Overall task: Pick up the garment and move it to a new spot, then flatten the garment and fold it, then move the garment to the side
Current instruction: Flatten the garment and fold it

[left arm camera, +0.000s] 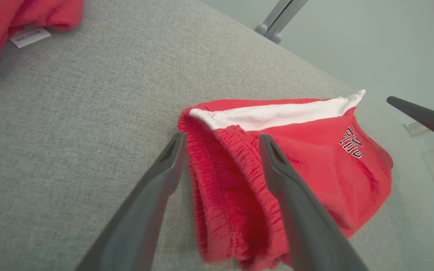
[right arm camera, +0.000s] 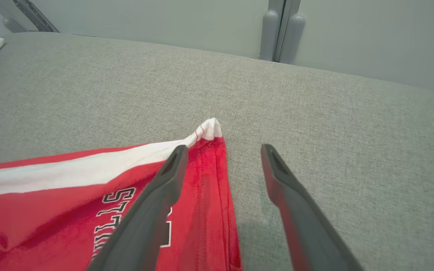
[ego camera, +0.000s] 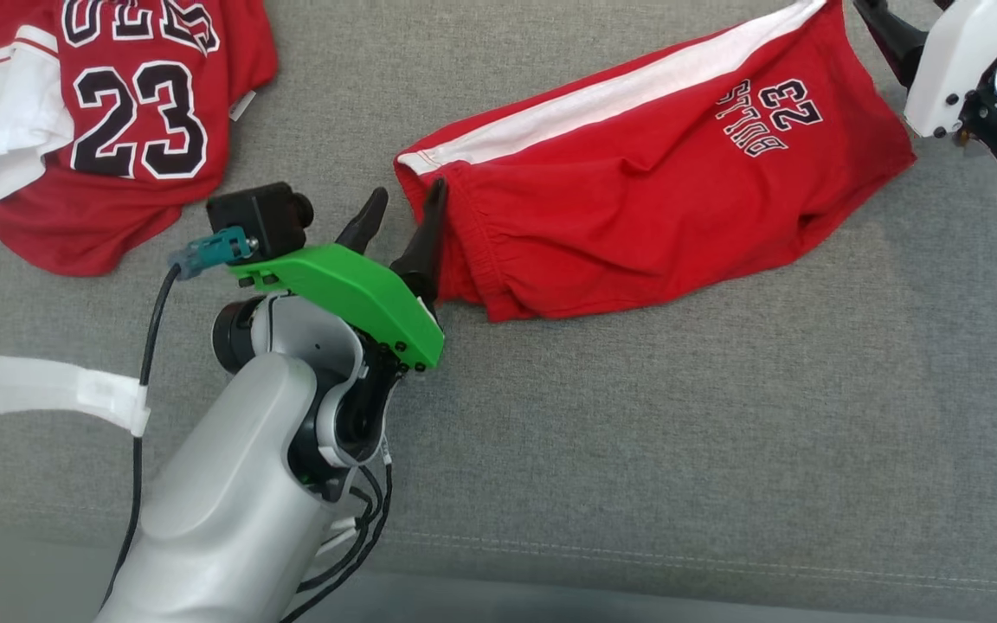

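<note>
Left claw [ego camera: 408,190] gapes wide astride the red shorts [ego camera: 637,173] at the waistband, right claw [right arm camera: 222,150] equally spread over their hem.

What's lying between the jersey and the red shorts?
Head view: bare grey cushion between jersey and shorts; the open left gripper hangs at the gap's near end, by the waistband.

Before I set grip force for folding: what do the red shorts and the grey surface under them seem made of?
Red shorts: soft matte knit, likely cotton jersey; it lies in loose creases and the waistband is gathered. Grey surface: matte woven upholstery cloth, by its visible coarse weave and stitched seam.
</note>
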You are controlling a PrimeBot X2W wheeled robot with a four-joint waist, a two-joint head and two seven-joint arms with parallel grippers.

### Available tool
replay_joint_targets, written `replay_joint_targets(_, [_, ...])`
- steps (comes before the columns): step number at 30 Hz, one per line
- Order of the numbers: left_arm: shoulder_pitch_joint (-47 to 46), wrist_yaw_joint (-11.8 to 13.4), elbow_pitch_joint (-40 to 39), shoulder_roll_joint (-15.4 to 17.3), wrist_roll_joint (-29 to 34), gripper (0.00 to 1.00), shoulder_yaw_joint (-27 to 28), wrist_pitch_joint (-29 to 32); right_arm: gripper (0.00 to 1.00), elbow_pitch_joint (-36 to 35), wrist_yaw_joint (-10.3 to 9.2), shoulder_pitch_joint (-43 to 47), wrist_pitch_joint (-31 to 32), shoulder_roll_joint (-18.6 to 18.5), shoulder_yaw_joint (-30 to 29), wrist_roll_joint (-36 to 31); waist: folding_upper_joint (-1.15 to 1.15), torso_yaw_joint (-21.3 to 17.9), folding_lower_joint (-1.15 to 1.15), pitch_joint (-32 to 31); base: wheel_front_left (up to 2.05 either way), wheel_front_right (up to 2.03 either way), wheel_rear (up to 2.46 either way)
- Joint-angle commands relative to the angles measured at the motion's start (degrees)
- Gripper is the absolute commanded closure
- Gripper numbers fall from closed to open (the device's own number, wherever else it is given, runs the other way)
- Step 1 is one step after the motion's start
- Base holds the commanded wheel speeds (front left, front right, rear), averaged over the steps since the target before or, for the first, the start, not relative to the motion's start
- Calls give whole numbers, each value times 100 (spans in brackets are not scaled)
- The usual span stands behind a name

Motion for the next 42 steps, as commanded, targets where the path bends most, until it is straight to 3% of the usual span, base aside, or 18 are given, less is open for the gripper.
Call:
replay_joint_targets(1, [187, 30, -149, 79, 82, 0, -5, -73, 0, -55, 0, 164, -92, -84, 68, 93, 0, -77, 0, -105, 0, 0, 0])
replay_joint_targets(10, [732, 316, -831, 495, 727, 0, -231, -600, 0, -124, 0, 747, -506, -188, 332, 469, 0, -152, 0, -300, 0, 0, 0])
replay_joint_targets(18, [846, 466, -1263, 821, 1174, 0, -346, -869, 0, 225, 0, 867, -630, -139, 492, 719, 0, 110, 0, -249, 0, 0, 0])
replay_joint_targets(38, [1331, 608, -1465, 945, 884, 0, 2, -1180, 0, 671, 2, 1020, -260, 54, 810, 1179, 0, 400, 0, -202, 0, 0, 0])
replay_joint_targets(39, [1340, 613, -1468, 949, 870, 0, 16, -1179, 15, 659, 2, 1018, -268, 61, 849, 1168, 0, 402, 0, -197, 0, 0, 0])
replay_joint_targets(40, [1347, 615, -1474, 954, 862, 0, 22, -1185, 52, 651, 2, 1009, -300, 66, 892, 1134, 0, 403, 0, -193, 0, 0, 0])
replay_joint_targets(42, [1358, 616, -1485, 971, 848, 0, 32, -1185, 80, 712, 2, 945, -457, 77, 945, 1051, 0, 399, 0, -192, 0, 0, 0])
